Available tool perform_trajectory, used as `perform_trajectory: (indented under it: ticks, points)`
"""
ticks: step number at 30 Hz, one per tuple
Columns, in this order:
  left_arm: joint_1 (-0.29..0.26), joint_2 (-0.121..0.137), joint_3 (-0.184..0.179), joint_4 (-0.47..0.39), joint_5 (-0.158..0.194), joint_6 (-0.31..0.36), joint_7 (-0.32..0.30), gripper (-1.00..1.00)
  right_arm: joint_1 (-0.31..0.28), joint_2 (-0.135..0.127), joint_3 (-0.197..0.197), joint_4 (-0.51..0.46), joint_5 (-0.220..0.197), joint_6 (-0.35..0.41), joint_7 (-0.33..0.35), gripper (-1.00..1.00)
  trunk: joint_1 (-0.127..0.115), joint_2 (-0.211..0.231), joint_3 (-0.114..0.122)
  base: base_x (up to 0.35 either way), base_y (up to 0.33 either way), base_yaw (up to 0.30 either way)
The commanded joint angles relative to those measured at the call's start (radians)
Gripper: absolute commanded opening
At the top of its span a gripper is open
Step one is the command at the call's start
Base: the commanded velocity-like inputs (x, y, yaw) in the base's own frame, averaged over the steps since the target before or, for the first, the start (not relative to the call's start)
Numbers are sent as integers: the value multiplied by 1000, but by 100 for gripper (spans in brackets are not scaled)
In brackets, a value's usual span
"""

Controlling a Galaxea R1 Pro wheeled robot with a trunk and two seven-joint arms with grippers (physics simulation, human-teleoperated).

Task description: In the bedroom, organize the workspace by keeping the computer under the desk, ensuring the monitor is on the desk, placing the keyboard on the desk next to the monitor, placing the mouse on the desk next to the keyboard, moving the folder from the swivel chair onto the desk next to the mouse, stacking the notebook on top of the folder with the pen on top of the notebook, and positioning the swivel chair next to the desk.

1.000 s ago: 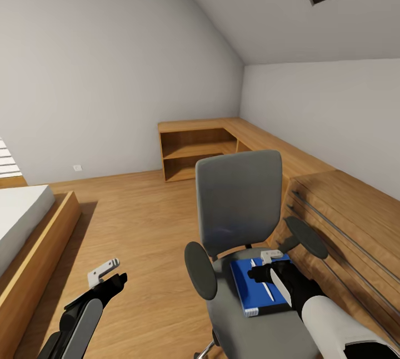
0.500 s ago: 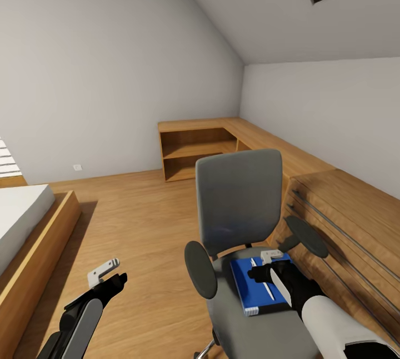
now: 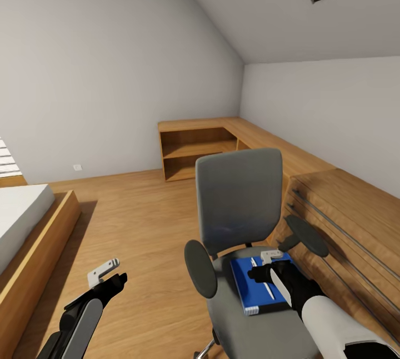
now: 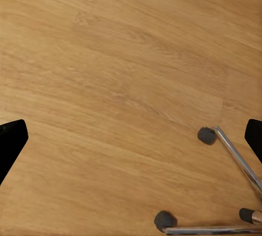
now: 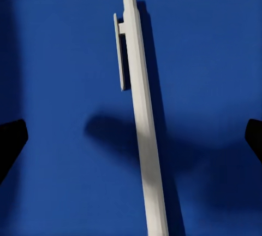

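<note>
The swivel chair [image 3: 239, 203] stands in front of me, its grey back facing me beyond the seat. On the seat lies the bright blue folder [image 3: 250, 288] with a white edge, and a white pen [image 3: 269, 291] rests on top of it. My right gripper [image 3: 264, 271] hovers open just above the pen. In the right wrist view the pen [image 5: 143, 121] lies along the blue surface [image 5: 65, 83], between the spread fingers of the right gripper [image 5: 132, 140]. My left gripper [image 3: 114, 278] hangs open over the floor beside the chair, and the left wrist view has the chair's chrome base [image 4: 236, 158] below the left gripper [image 4: 131, 137].
A low oak shelving unit [image 3: 194, 151] fills the far corner and runs along the right wall as a drawer unit [image 3: 344, 220], close behind the chair's right armrest [image 3: 305, 236]. A bed with a wooden frame [image 3: 33, 248] is at the left. Wood floor [image 3: 139, 220] lies between.
</note>
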Motion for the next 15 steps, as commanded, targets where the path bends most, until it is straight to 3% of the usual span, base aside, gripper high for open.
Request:
perform_trajectory:
  ticks: [1, 15]
  points:
    - [-1, 0, 0, -1, 10, 2, 8, 100, -1, -1, 6, -2, -2, 6, 1, 100, 4, -8, -4, 0, 0, 0]
    - [-1, 0, 0, -1, 10, 2, 8, 100, -1, -1, 6, -2, -2, 5, 1, 100, 12, -22, -10, 0, 0, 0]
